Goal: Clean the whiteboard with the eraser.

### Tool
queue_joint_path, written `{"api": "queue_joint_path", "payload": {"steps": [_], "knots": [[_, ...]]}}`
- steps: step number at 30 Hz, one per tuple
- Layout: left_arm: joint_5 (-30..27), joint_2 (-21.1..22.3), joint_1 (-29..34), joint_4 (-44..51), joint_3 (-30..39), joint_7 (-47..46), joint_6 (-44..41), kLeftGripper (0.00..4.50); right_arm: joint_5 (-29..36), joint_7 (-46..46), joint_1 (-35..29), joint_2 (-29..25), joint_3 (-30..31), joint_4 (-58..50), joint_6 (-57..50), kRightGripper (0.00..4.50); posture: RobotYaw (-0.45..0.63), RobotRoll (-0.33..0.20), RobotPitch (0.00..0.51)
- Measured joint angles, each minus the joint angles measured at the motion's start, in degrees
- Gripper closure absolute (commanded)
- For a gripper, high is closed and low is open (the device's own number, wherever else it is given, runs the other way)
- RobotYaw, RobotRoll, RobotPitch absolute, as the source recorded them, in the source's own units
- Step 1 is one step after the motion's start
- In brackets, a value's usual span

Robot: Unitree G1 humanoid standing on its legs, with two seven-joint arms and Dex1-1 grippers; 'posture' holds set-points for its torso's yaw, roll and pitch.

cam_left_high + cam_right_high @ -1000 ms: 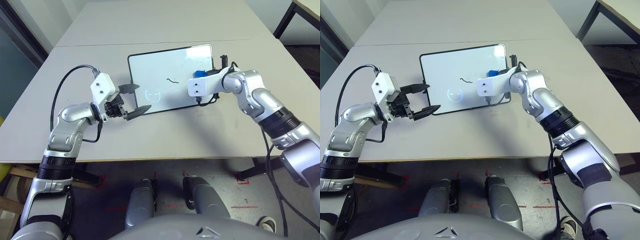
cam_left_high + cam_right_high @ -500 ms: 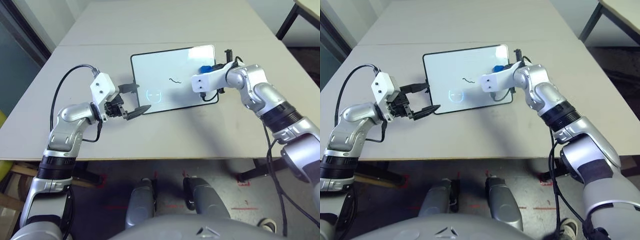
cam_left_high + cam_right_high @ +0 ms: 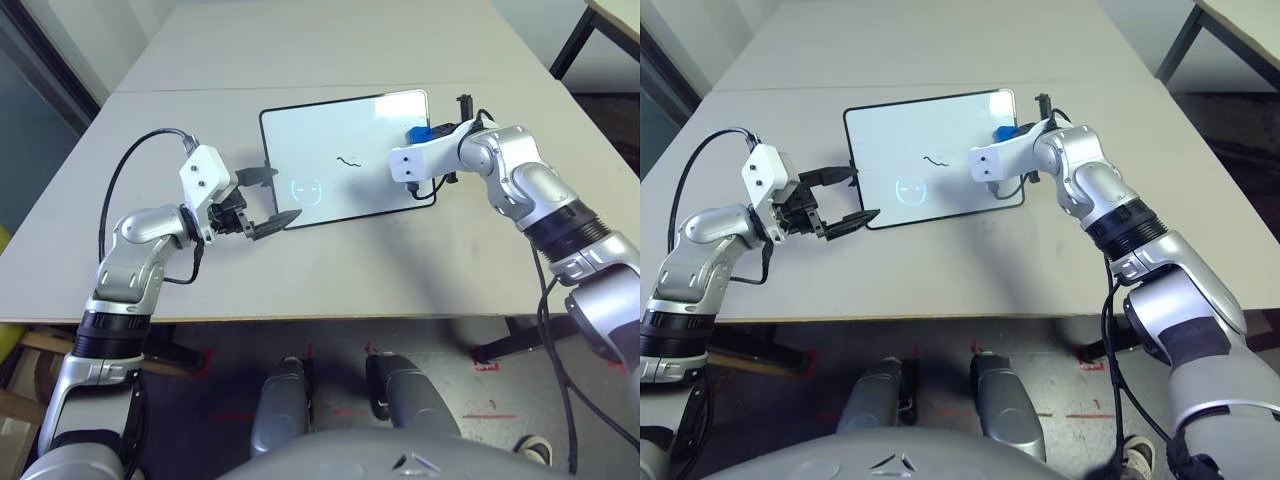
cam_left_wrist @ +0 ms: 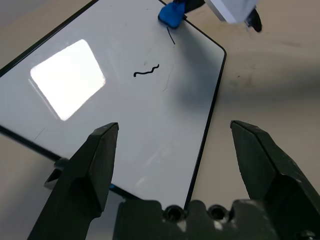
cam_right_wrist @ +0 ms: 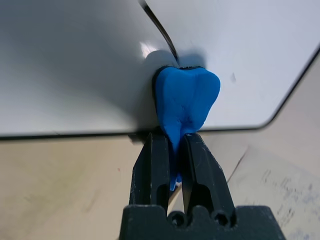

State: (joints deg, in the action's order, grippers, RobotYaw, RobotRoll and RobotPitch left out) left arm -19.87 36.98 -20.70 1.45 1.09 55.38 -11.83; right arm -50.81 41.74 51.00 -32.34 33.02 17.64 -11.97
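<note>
Shifted toward the upper right of the head view, the eraser (image 3: 420,133) now sits at the whiteboard's (image 3: 330,130) right edge, pinched in the right gripper (image 5: 174,150) jaws, well apart from the squiggle (image 3: 349,161). It may overshoot onto the counter (image 3: 330,270). Left gripper (image 3: 268,196) jaws hang spread beside the board.

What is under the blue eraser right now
The whiteboard, near its far right edge. The eraser, pinched in the right gripper, covers the spot beneath it, so any ink there is hidden.
</note>
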Motion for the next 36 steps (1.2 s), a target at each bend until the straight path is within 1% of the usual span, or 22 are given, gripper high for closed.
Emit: {"api": "queue_joint_path", "payload": {"steps": [9,15,23,30,36], "knots": [[0.00,0.01,-0.23,0.16,0.00,-0.01,-0.54,0.00,-2.69,2.39,-2.10,2.99,0.54,-4.23,0.15,4.38,-0.11,0.000,0.099],[0.00,-0.03,-0.74,0.40,-0.01,-0.06,-1.01,0.00,-4.22,3.23,-2.44,3.62,0.69,-5.08,0.94,4.38,-0.11,0.000,0.097],[0.00,-0.28,-0.88,0.77,-0.06,-0.50,-1.32,0.00,-4.78,2.96,-1.69,1.61,0.59,-3.58,3.14,4.38,-0.11,0.000,0.094],[0.00,-0.30,-0.90,1.73,-0.07,-0.68,-1.61,0.00,-5.11,1.37,0.61,-1.22,-0.18,1.66,3.53,4.38,-0.12,0.000,0.091],[0.00,-0.41,-1.07,1.97,-0.16,-0.74,-1.78,0.00,-5.45,1.14,1.09,-1.54,-0.22,2.74,3.75,4.38,-0.12,0.000,0.090]]}}
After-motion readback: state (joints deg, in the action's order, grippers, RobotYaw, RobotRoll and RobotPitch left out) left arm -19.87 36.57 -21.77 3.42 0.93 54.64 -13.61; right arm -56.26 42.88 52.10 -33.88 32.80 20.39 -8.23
